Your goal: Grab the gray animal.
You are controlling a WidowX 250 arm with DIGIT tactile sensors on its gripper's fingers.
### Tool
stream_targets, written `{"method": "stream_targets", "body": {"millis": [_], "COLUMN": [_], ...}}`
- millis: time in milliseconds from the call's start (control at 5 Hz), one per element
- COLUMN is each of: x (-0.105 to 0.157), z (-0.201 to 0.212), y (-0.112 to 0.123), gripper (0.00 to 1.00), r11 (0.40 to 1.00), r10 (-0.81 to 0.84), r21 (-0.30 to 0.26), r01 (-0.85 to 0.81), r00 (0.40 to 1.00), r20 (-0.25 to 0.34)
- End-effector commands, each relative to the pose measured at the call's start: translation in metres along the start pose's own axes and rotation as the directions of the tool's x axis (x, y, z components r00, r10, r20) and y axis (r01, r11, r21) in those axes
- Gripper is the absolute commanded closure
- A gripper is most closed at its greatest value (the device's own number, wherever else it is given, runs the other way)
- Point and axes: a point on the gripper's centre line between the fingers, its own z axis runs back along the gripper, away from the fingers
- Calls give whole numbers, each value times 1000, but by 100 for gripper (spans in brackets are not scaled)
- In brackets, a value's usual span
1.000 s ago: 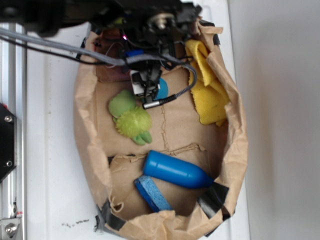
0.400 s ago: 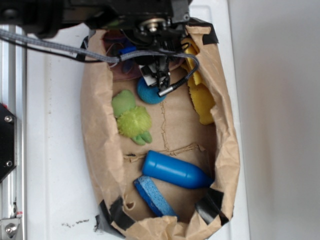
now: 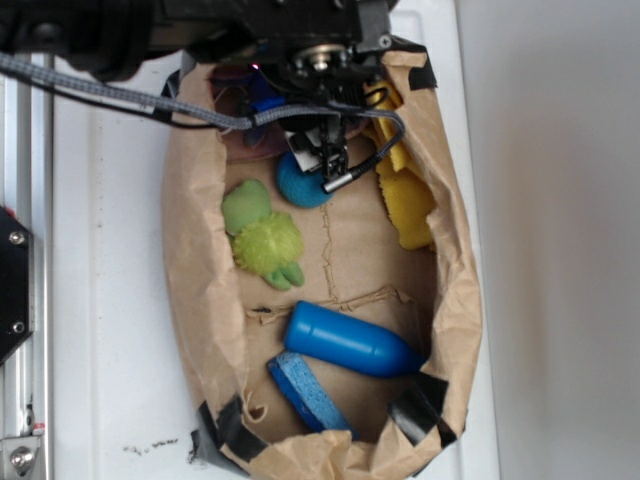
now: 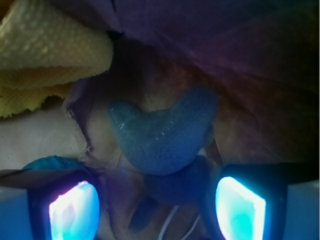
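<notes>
The gray animal [image 4: 162, 135] fills the middle of the wrist view. It is a dark gray plush with two rounded flaps spread like a heart, and a darker body part [image 4: 185, 185] sits below them. My gripper [image 4: 157, 200] is open. Its two glowing pads [image 4: 72, 212] stand wide apart at either side, just short of the toy and touching nothing. In the exterior view the gripper [image 3: 320, 145] hangs at the top end of the paper bag [image 3: 195, 260], and the arm hides the gray animal there.
A teal knitted ball [image 3: 300, 185] lies just left of the gripper. A lime-green plush [image 3: 262, 235] lies below it and a yellow cloth [image 3: 405, 195] to the right. A blue cylinder [image 3: 350, 340] and a blue sponge [image 3: 305, 390] sit at the bag's lower end. The bag walls stand close around.
The gripper has moved right and toward the bag's top end, uncovering the teal ball. The bag's walls have shifted inward on the right.
</notes>
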Motion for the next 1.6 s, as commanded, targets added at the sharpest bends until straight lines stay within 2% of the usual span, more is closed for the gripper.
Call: {"method": "stream_targets", "body": {"millis": [0,200,400,600,800,1200,1400], "x": [7,4,1,1,5,1,3], "z": [6,8,14,17,14,30,30], "y": [-9,-11,-6,4,12,14,23], "gripper": [0,0,0,0,0,0,0], "r11": [994,982,979,986,998,999,997], "r10": [-104,-186,-202,-155,-38,-6,71], "r21": [29,14,-22,-51,-50,-49,-44], "r01": [102,186,203,157,39,8,-69], "r00": [994,982,978,987,999,999,996], "r20": [43,44,51,47,13,40,54]}}
